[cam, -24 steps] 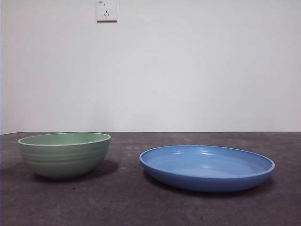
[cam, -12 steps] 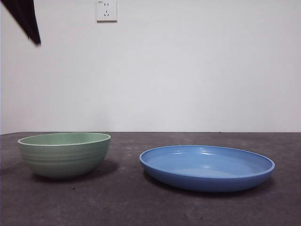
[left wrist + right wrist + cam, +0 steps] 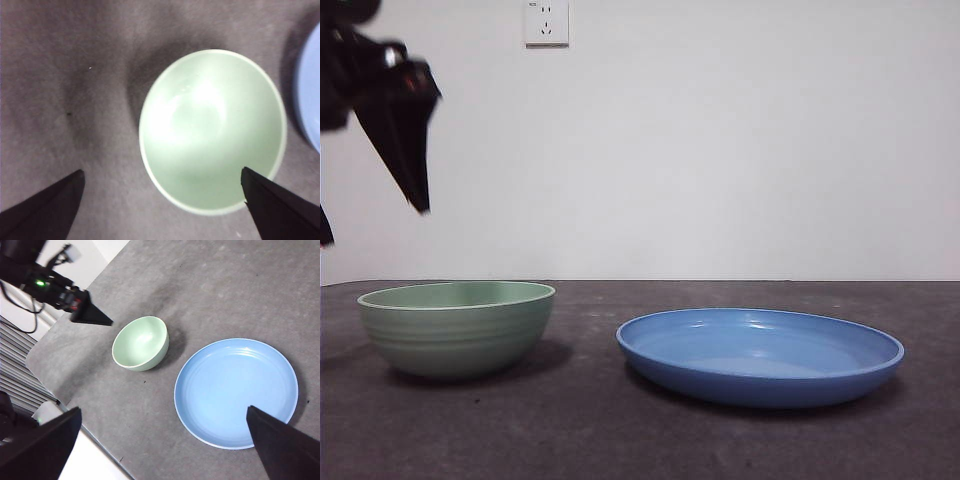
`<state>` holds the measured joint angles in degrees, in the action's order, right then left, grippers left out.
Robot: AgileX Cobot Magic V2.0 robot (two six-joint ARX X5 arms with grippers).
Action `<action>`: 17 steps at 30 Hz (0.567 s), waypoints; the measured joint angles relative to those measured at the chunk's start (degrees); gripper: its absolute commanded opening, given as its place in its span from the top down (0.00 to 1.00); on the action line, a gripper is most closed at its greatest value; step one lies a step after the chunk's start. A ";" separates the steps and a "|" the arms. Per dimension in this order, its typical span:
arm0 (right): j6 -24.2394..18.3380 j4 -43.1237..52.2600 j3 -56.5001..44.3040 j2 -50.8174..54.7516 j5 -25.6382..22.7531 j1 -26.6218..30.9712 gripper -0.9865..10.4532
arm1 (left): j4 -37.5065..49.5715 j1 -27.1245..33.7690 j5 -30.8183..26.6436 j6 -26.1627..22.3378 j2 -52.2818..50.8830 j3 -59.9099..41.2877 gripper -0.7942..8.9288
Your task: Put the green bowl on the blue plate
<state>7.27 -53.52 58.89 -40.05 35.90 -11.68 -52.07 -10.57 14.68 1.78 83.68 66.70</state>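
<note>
The green bowl [image 3: 457, 327] stands upright and empty on the dark table, left of the blue plate [image 3: 760, 355], with a gap between them. My left gripper [image 3: 372, 222] hangs open above the bowl's left side, well clear of it. In the left wrist view the open gripper [image 3: 161, 171] looks down on the bowl [image 3: 212, 130], with the plate's edge [image 3: 310, 100] beside it. My right gripper [image 3: 164, 409] is open and empty, high over the table, and looks down on the bowl [image 3: 140, 342] and the plate [image 3: 236, 390]. The plate is empty.
The right wrist view shows the left arm [image 3: 60, 292] over the bowl's far side and the table's edge [image 3: 75, 415] near the bowl. A white wall with a socket [image 3: 547, 22] stands behind the table.
My left gripper has come down into the front view at the top left, lower and further in than half a second ago. The bowl and the plate have not moved.
</note>
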 measured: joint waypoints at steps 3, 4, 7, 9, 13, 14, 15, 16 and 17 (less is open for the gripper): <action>0.00 0.00 0.00 0.00 0.00 0.00 0.41 | 1.92 0.00 -0.02 0.00 3.72 0.00 0.42; 0.00 0.00 0.00 0.00 0.00 0.00 0.41 | 2.49 -0.02 -0.02 0.00 5.11 0.00 0.42; 0.00 0.00 0.00 0.00 0.00 0.00 0.41 | 4.11 0.00 -0.02 0.11 8.41 0.00 0.42; 0.00 0.00 0.00 0.00 0.00 0.00 0.41 | 4.74 0.00 -0.02 0.31 10.10 0.00 0.42; 0.00 0.00 0.00 0.00 -0.02 0.00 0.41 | 5.68 -0.02 -0.04 0.66 13.03 0.02 0.42; 0.00 0.00 0.00 0.00 -0.02 0.00 0.41 | 5.77 0.00 -0.04 0.66 13.51 0.02 0.43; 0.00 0.00 0.00 0.00 -0.02 0.00 0.41 | 5.90 0.00 -0.04 0.66 13.94 0.02 0.45; 0.00 0.00 0.00 0.00 -0.02 0.00 0.41 | 6.14 -0.02 -0.07 0.66 14.53 0.02 0.46; 0.00 0.00 0.00 0.00 -0.02 0.00 0.41 | 6.32 0.00 -0.04 0.66 14.91 0.02 0.47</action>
<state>7.27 -53.52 58.89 -40.05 35.88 -11.68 -45.76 -10.57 14.63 2.44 98.59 66.72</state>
